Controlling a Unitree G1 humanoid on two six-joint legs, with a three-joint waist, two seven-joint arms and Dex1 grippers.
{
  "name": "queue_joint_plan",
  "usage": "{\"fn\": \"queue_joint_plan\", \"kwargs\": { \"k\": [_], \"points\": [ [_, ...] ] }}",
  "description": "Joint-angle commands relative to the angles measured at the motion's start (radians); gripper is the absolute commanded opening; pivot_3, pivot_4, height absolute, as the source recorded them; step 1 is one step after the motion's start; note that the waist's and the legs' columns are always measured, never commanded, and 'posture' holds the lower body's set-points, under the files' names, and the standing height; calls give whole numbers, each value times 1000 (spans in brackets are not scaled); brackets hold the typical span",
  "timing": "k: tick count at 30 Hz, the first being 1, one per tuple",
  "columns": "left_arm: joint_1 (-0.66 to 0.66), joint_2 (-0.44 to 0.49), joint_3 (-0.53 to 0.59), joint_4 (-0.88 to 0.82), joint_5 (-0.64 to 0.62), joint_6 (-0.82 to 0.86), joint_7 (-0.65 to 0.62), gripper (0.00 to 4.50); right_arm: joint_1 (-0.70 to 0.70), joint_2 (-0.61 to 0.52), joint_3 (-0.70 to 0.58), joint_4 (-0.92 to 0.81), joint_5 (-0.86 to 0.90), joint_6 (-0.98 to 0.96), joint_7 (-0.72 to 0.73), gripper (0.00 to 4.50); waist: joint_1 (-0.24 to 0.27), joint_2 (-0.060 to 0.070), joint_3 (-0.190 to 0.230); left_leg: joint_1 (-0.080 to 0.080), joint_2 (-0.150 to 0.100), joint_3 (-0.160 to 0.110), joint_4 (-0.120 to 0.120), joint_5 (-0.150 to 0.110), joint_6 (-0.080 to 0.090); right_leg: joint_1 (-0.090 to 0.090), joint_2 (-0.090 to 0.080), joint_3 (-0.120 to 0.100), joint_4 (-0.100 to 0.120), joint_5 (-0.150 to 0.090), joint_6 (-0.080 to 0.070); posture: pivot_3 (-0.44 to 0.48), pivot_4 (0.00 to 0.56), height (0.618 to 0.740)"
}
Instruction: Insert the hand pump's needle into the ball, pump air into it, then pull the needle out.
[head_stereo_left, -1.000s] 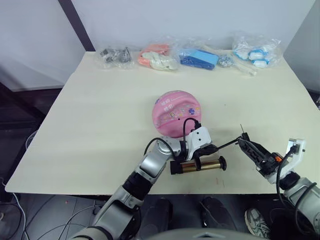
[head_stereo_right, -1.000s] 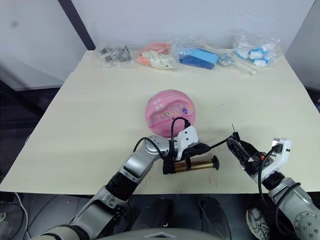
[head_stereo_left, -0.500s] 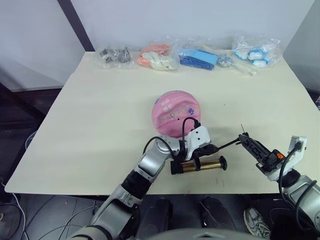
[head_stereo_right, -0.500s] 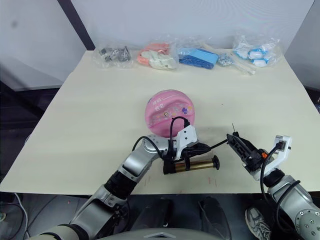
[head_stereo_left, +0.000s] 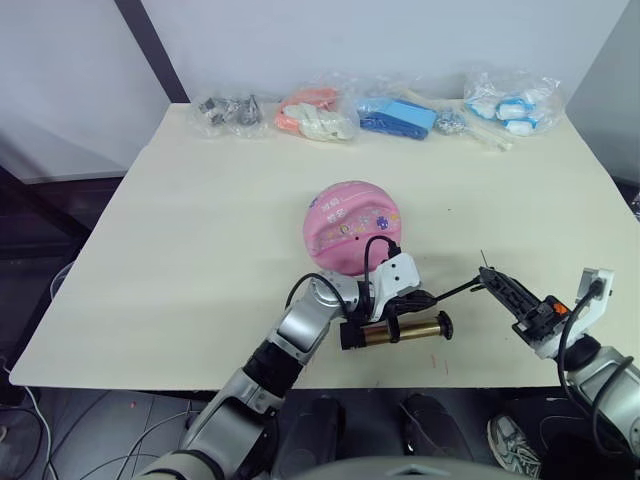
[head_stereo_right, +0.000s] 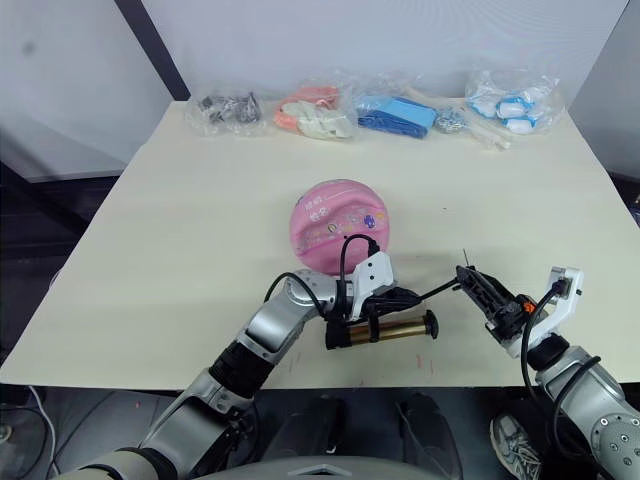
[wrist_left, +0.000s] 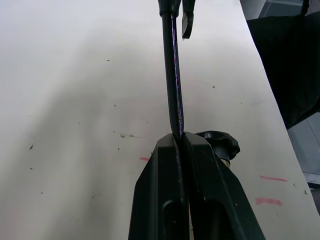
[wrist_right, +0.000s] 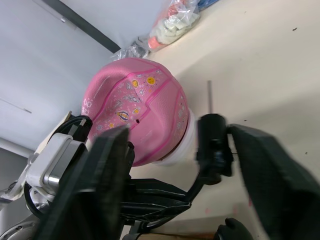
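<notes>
1. the right tool (head_stereo_right: 482, 292) is closing on the needle (head_stereo_left: 482, 258) fitting; the pin points up, away from the ball (head_stereo_left: 352, 226).
2. the ball sits mid-worktop (head_stereo_left: 200, 230), to the needle's left and farther back.
3. the left tool (head_stereo_left: 392, 312), fingers together on the hose, holds the pump (head_stereo_left: 402, 329), its long axis lying left-right.

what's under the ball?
The ball sits on a small white ring stand, part of its rim showing below the ball in the right wrist view. The stand rests on the table. The rest of the ring is covered.
</notes>
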Motion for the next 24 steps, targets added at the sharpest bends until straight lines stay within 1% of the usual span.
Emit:
{"fn": "queue_joint_plan", "kwargs": {
  "k": [1, 2, 3, 5, 19, 20, 22, 24],
  "points": [
    [-15, -7, 12, -24, -23, -16, -5, 0, -2, -9, -12, -19, 11, 1, -2, 1590, 0, 0, 0, 0, 0, 0, 0, 0, 0, 0, 0, 0, 0, 0, 0, 0, 150, 736],
    [-14, -7, 12, -26, -23, -15, -5, 0, -2, -9, -12, -21, 12, 1, -3, 1116, 0, 0, 0, 0, 0, 0, 0, 0, 0, 0, 0, 0, 0, 0, 0, 0, 150, 736],
    [-13, -7, 12, -27, -23, -15, -5, 0, -2, -8, -12, -21, 14, 2, -7, 483, -1, 0, 0, 0, 0, 0, 0, 0, 0, 0, 0, 0, 0, 0, 0, 0, 150, 736],
    [-13, -7, 11, -28, -24, -15, -6, 0, -2, -12, -10, -23, 10, 4, -7, 24, 0, 0, 0, 0, 0, 0, 0, 0, 0, 0, 0, 0, 0, 0, 0, 0, 150, 736],
    [-10, -9, 8, -28, -24, -16, -7, 0, 11, -24, -5, -40, 4, 8, -12, 24, 0, 0, 0, 0, 0, 0, 0, 0, 0, 0, 0, 0, 0, 0, 0, 0, 150, 736],
    [-10, -9, 9, -27, -25, -16, -7, 0, 11, -25, -4, -39, 3, 8, -12, 544, 0, 0, 0, 0, 0, 0, 0, 0, 0, 0, 0, 0, 0, 0, 0, 0, 150, 736],
    [-8, -10, 9, -29, -26, -13, -6, 0, 12, -28, 0, -38, -10, 7, -11, 1366, 0, 0, 0, 0, 0, 0, 0, 0, 0, 0, 0, 0, 0, 0, 0, 0, 150, 736],
    [-8, -10, 9, -30, -26, -12, -6, 0, 13, -30, 1, -37, -16, 8, -10, 1366, 0, 0, 0, 0, 0, 0, 0, 0, 0, 0, 0, 0, 0, 0, 0, 0, 150, 736]
  ]
}}
